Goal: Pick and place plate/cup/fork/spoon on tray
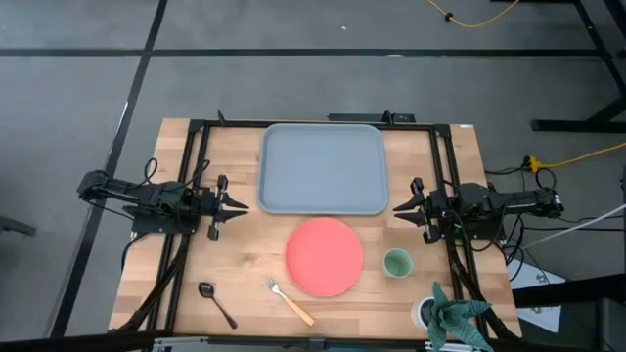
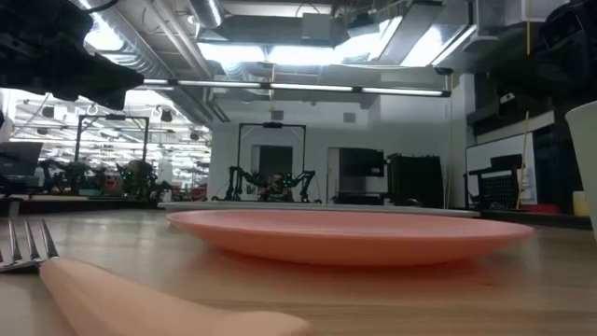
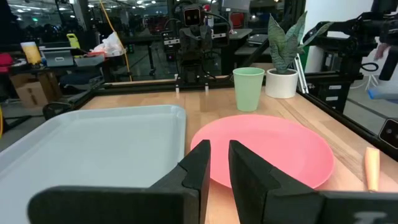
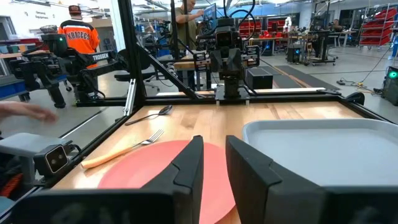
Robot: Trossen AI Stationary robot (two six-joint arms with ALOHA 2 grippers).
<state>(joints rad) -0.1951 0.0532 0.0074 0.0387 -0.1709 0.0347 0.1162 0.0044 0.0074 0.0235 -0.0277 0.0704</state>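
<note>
The grey-blue tray [image 1: 323, 168] lies at the table's far middle. The coral-red plate [image 1: 324, 256] lies flat just in front of it. The pale-green cup [image 1: 396, 263] stands upright to the plate's right. The orange-handled fork [image 1: 288, 299] and the dark spoon [image 1: 216, 302] lie flat near the front edge, left of the plate. My left gripper [image 1: 243, 205] hovers left of the tray's near-left corner and my right gripper [image 1: 397, 208] right of its near-right corner. Both have their fingers nearly together and hold nothing. The wrist views show the plate [image 3: 267, 149] [image 4: 155, 171] and the tray [image 3: 93, 149] [image 4: 323, 149] ahead of the fingers.
A white pot with a green plant [image 1: 440, 313] stands at the front right corner, near the cup. A black frame [image 1: 196, 156] runs along the table's left, far and right sides. A person's hand [image 4: 25, 111] shows beyond the table.
</note>
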